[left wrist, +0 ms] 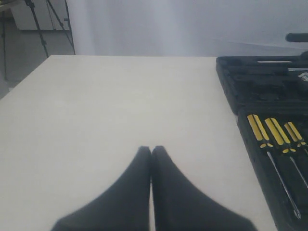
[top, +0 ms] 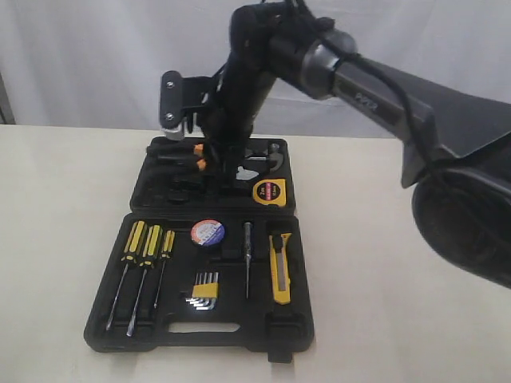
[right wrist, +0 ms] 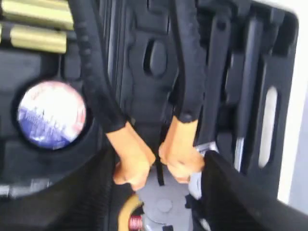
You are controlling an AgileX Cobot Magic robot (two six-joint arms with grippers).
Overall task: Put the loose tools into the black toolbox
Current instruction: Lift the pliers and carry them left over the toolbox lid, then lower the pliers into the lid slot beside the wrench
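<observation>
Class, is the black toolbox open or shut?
Open: both halves of the black toolbox lie flat, recesses facing up, showing screwdrivers, tape roll and utility knife.

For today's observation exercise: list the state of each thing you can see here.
Toolbox: open, flat.
Pliers: gripped, at far half.
Tape measure: in recess.
Tape roll: in recess.
Knife: in recess.
Screwdrivers: in slots.
Hex keys: in slot.
Left fingers: shut, empty.
Right fingers: shut on pliers.

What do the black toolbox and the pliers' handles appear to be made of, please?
The black toolbox: matte moulded plastic, judging by its shaped recesses. The pliers: handles look like rubbery black-and-orange sleeves; the head looks like grey metal, though blurred.
</observation>
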